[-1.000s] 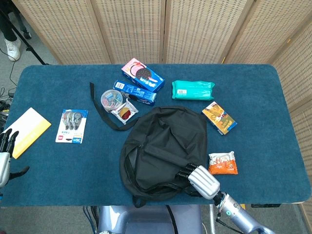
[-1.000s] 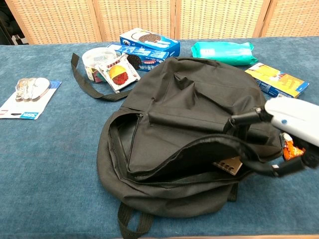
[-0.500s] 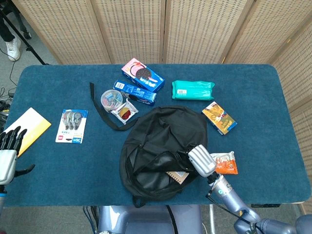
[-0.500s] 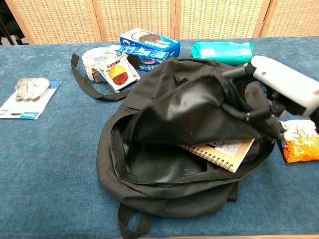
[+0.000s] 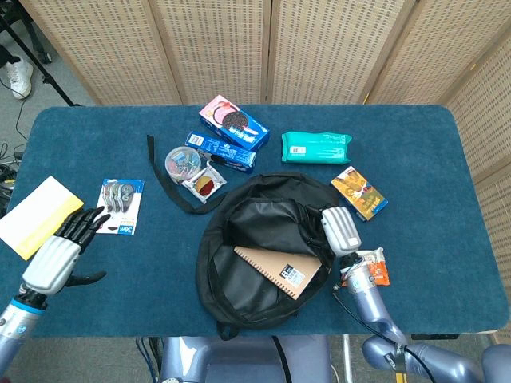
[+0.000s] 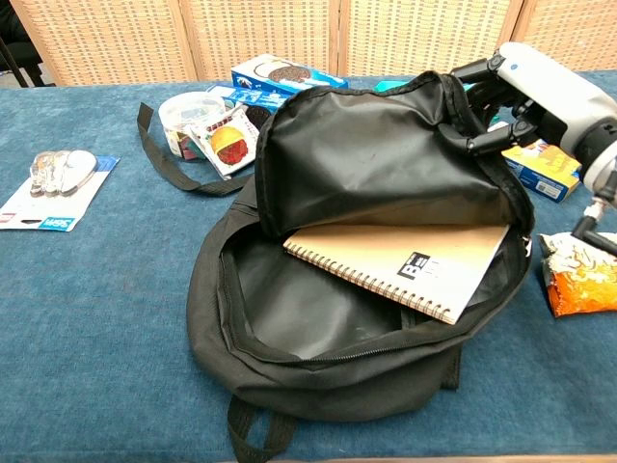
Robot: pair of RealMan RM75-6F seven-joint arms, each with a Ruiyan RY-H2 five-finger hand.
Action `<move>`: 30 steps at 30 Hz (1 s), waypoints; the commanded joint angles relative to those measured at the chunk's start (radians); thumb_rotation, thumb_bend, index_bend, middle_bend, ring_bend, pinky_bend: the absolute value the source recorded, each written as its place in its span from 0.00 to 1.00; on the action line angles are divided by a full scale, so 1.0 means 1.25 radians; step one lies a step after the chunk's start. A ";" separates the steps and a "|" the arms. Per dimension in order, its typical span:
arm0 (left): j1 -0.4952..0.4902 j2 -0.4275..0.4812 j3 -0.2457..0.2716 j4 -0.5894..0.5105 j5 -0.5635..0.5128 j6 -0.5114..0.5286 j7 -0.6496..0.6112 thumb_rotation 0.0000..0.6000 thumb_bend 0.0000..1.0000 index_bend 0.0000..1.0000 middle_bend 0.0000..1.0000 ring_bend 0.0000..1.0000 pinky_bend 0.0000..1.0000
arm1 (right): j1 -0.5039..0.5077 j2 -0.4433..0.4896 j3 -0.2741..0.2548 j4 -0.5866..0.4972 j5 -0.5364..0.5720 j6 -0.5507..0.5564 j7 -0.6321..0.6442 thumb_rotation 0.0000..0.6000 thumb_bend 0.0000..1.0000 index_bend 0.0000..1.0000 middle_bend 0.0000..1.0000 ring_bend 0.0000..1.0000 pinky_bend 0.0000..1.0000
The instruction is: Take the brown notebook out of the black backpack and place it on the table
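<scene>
The black backpack (image 5: 255, 275) (image 6: 289, 328) lies near the table's front edge with its main flap pulled up and back. My right hand (image 5: 342, 231) (image 6: 525, 92) grips the flap's edge and holds it raised. Inside the opened bag lies the brown spiral notebook (image 5: 279, 270) (image 6: 405, 265), flat, with a small black label at its near right corner. My left hand (image 5: 60, 255) hovers at the table's front left with its fingers spread and nothing in it; the chest view does not show it.
Behind the bag are two cookie boxes (image 5: 231, 121), a round tub (image 5: 182, 162), a snack pack (image 5: 206, 183) and a teal wipes pack (image 5: 315, 147). An orange box (image 5: 359, 192) and an orange snack bag (image 6: 578, 275) lie right. A tape pack (image 5: 118, 206) and a yellow envelope (image 5: 32, 214) lie left.
My right hand has lifted the flap up and back, baring the whole notebook. My left hand has moved right, in over the table.
</scene>
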 commanded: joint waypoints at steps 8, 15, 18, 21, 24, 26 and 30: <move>-0.102 -0.160 0.020 0.105 0.115 0.032 -0.129 1.00 0.00 0.32 0.00 0.01 0.17 | 0.011 0.022 0.058 -0.100 0.165 -0.075 -0.064 1.00 0.67 0.70 0.73 0.69 0.52; -0.175 -0.239 0.016 0.131 0.102 -0.052 -0.133 1.00 0.00 0.35 0.04 0.07 0.18 | 0.012 0.044 0.076 -0.148 0.244 -0.109 -0.056 1.00 0.69 0.71 0.73 0.69 0.52; -0.204 -0.276 0.019 0.163 0.110 -0.069 -0.146 1.00 0.00 0.37 0.07 0.10 0.23 | 0.014 0.049 0.090 -0.174 0.295 -0.118 -0.066 1.00 0.72 0.71 0.73 0.69 0.52; -0.227 -0.317 0.024 0.203 0.120 -0.073 -0.161 1.00 0.00 0.41 0.11 0.12 0.26 | 0.019 0.056 0.102 -0.195 0.345 -0.125 -0.087 1.00 0.74 0.71 0.73 0.69 0.52; -0.247 -0.377 0.028 0.260 0.135 -0.061 -0.175 1.00 0.00 0.44 0.15 0.14 0.26 | 0.026 0.066 0.111 -0.208 0.387 -0.134 -0.104 1.00 0.75 0.71 0.73 0.69 0.52; -0.255 -0.402 0.032 0.283 0.139 -0.055 -0.184 1.00 0.00 0.47 0.16 0.15 0.26 | 0.029 0.072 0.116 -0.214 0.406 -0.138 -0.107 1.00 0.75 0.71 0.73 0.69 0.52; -0.271 -0.445 0.038 0.322 0.144 -0.046 -0.198 1.00 0.00 0.49 0.17 0.17 0.26 | 0.034 0.084 0.125 -0.223 0.438 -0.148 -0.109 1.00 0.76 0.71 0.73 0.69 0.52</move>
